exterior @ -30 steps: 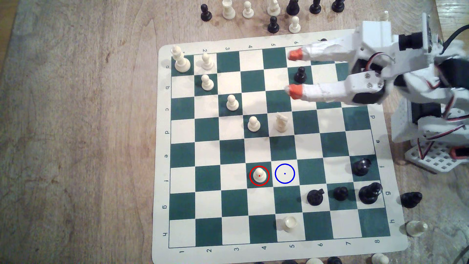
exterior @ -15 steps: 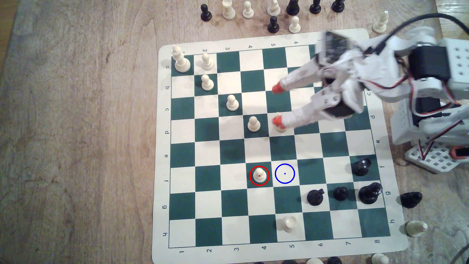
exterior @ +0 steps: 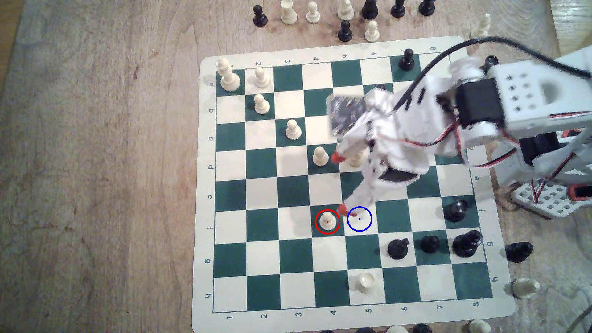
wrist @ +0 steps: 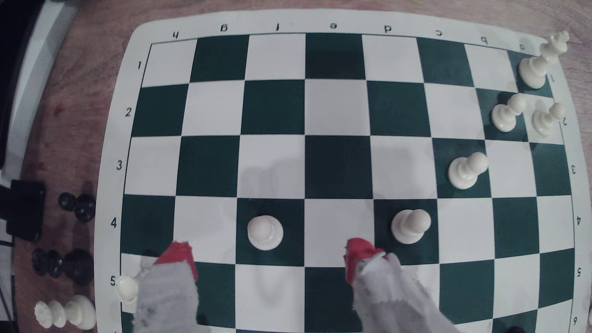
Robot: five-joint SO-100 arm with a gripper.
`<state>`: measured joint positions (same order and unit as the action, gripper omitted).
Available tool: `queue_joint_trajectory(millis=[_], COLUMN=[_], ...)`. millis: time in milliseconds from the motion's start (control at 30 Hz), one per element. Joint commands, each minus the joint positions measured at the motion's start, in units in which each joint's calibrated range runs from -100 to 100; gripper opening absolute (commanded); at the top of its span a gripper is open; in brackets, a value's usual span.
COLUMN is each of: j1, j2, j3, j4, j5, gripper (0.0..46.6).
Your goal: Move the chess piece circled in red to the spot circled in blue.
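The chess piece circled in red (exterior: 327, 221) is a small cream pawn standing upright on a dark green square; it also appears in the wrist view (wrist: 265, 232). Just to the exterior view's right of it lies the spot circled in blue (exterior: 359, 219), a bare cream square. My gripper (exterior: 339, 183) hangs above the board, open wide, with nothing between its red-tipped fingers. One fingertip (exterior: 342, 208) sits at the blue ring's edge, close to the pawn. The other fingertip (exterior: 336, 157) is beside another cream pawn (exterior: 320, 156). In the wrist view the gripper (wrist: 268, 256) straddles the circled pawn's file.
A cream knight (exterior: 355, 158) is partly hidden under the gripper. Cream pawns run diagonally toward a tall cream piece (exterior: 228, 75) at the board's corner. Black pieces (exterior: 430, 244) cluster at the exterior view's lower right. A cream piece (exterior: 365, 282) lies on a near-edge square. Spare pieces (exterior: 344, 31) stand beyond the board (exterior: 205, 192).
The open gripper has swung from the board's far right corner down and leftward in the exterior view, ending close to the circled pawn. No piece has moved.
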<state>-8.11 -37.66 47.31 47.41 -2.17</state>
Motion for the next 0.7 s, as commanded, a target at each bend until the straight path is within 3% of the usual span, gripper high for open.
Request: queue_joint_trajectory(millis=[0, 200, 667], j1=[-1.78, -4.05, -4.91], j2=[4.47, 10.07, 19.41], j3=[-5.70, -6.79, -7.96], j4=[-0.56, -1.38, -7.36], j5=[-0.15, -0.05, 0.10], gripper=[23.8, 18.2, 15.7])
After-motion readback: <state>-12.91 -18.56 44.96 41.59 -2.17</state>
